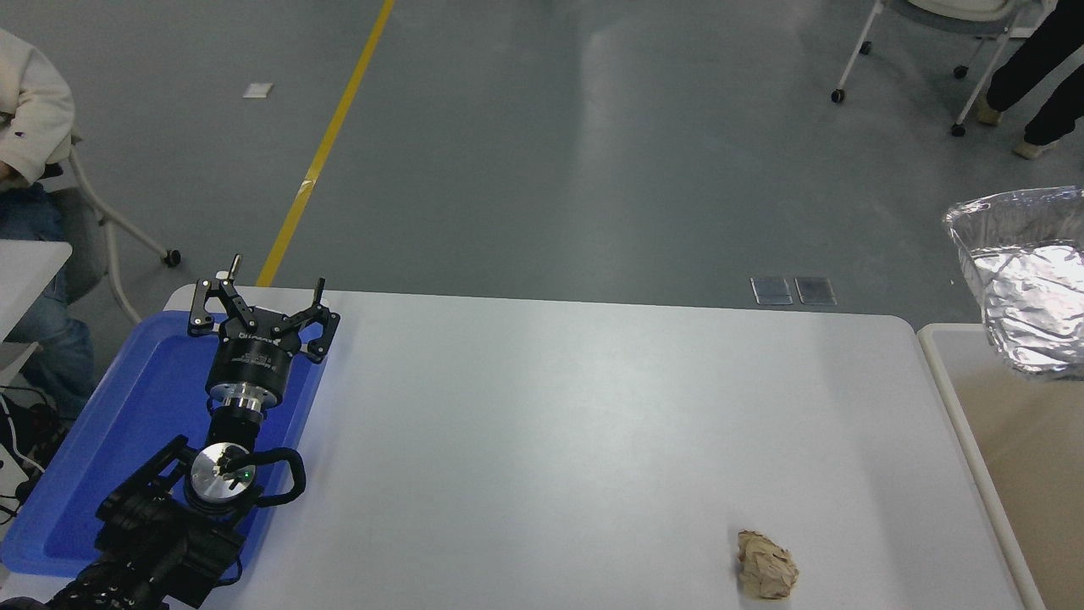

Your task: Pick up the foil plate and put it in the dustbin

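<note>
The shiny crinkled foil plate (1029,284) hangs in the air at the right edge of the head view, partly cut off by the frame, above the far end of the dustbin (957,407). The dustbin, with an off-white rim and tan inside, stands just past the table's right edge. My right gripper is out of view beyond the right edge, so what holds the plate does not show. My left gripper (258,301) is parked open and empty over the blue tray at the lower left.
A crumpled brown paper ball (766,564) lies near the table's front right. A shallow blue tray (110,424) sits at the left under my left arm. A person sits at the far left, and another stands by a wheeled chair at the top right.
</note>
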